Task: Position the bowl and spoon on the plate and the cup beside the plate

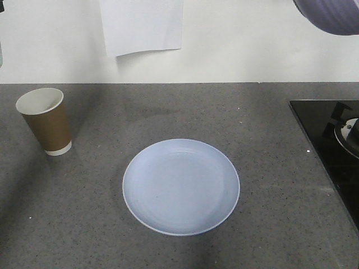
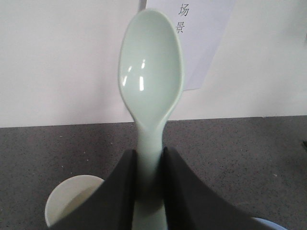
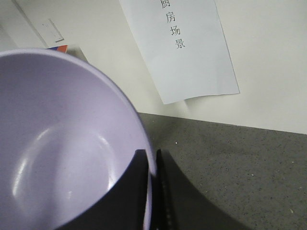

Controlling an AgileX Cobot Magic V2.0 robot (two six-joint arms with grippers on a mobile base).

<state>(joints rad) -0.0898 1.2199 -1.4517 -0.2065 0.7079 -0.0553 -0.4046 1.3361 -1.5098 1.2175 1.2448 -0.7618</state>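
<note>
Front view: your plate (image 1: 181,186) lies bare at the middle of the grey countertop (image 1: 101,224). The cup (image 1: 45,120) stands upright, mouth up, well apart from the plate at far left. A black glass panel (image 1: 328,145) occupies the right edge, and a white paper sheet (image 1: 142,25) hangs on the wall. Only the underside of the bowl (image 1: 331,14) shows, raised at the top right corner; neither gripper appears here.

Left wrist view: your left gripper (image 2: 149,191) is clamped on the handle of the spoon (image 2: 151,81), whose scoop points away toward the wall, hollow side facing the camera. The cup's white rim shows at lower left, below the fingers.

Right wrist view: your right gripper (image 3: 152,191) pinches the bowl's rim, one finger inside the wall, one outside. The bowl fills the left of the view, held above the countertop, its inside empty.
</note>
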